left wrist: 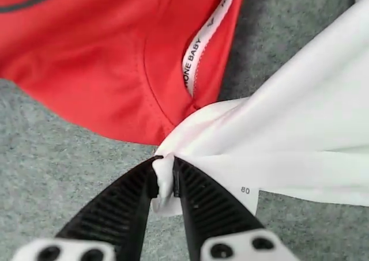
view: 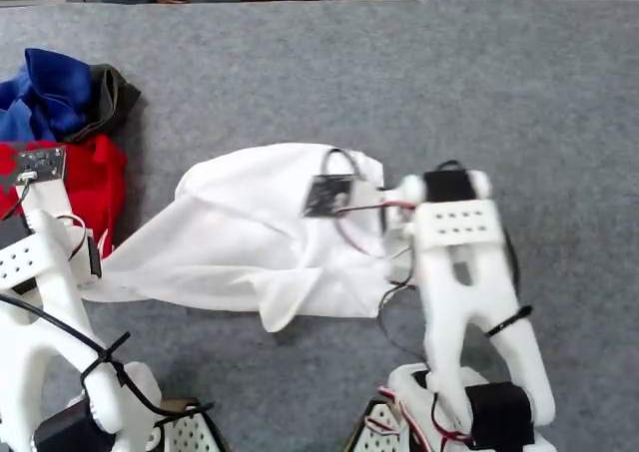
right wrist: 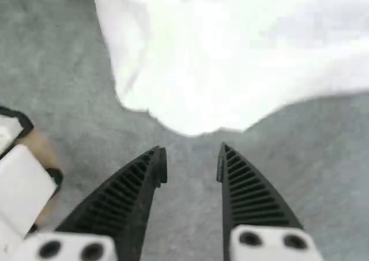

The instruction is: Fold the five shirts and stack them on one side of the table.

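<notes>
Looked steeply down from a fixed high spot over the grey felt-covered desk (view: 519, 83). Peered from each wrist, very close, along the black ribbed left claw (left wrist: 165, 170) and right claw (right wrist: 192, 157). Shared the rumpled white cotton shirt (view: 250, 237) across all three.

The worktop (view: 499, 83) is covered in a grey, felt-like fabric. A white shirt (view: 250, 237) lies crumpled across its middle, with one corner drawn out toward the left side. At the left edge lies a red shirt (view: 95, 178), just beside that corner. Behind it, a blue shirt (view: 45, 98) and a dark grey garment (view: 112, 98) are bunched together.
</notes>
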### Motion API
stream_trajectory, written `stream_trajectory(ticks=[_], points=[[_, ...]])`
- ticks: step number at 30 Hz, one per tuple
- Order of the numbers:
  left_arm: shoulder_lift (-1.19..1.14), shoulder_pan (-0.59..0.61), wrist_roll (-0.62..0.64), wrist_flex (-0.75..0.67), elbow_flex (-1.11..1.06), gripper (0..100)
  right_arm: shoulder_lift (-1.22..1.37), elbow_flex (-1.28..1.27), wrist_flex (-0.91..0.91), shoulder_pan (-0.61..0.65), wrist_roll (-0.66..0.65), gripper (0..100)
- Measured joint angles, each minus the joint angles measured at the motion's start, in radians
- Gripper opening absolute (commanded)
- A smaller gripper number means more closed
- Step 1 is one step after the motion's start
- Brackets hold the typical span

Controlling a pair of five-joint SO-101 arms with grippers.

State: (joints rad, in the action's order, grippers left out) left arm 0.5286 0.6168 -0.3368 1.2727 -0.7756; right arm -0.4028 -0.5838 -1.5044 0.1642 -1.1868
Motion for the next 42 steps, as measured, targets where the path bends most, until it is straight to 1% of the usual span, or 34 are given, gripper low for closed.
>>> stream_trajectory(ticks=[3,8,11,14,21,26,31,33,36,38,42], points=[[0.000,0.000,0.000,0.000,0.000,3,0.002,0.012,0.006,0.092,0.005,15.9],[0.000,0.000,0.000,0.000,0.000,3,0.003,0.012,0.011,0.196,0.006,15.9],[0.000,0.000,0.000,0.000,0.000,3,0.006,0.012,0.043,0.256,0.006,15.9],[0.000,0.000,0.000,0.000,0.000,3,0.006,0.011,0.075,0.287,0.006,15.9],[0.000,0.000,0.000,0.000,0.000,3,0.006,-0.041,0.087,0.371,0.006,15.9],[0.000,0.000,0.000,0.000,0.000,3,0.006,-0.092,0.109,0.385,0.006,15.9],[0.000,0.000,0.000,0.000,0.000,3,0.006,-0.152,0.183,0.385,0.015,15.2],[0.000,0.000,0.000,0.000,0.000,3,0.006,-0.153,0.206,0.385,0.034,10.7],[0.000,0.000,0.000,0.000,0.000,3,0.006,-0.155,0.226,0.385,0.041,1.3],[0.000,0.000,0.000,0.000,0.000,3,0.006,-0.155,0.236,0.385,0.041,2.5],[0.000,0.000,0.014,0.000,0.000,3,0.006,-0.155,0.245,0.385,0.049,1.3]])
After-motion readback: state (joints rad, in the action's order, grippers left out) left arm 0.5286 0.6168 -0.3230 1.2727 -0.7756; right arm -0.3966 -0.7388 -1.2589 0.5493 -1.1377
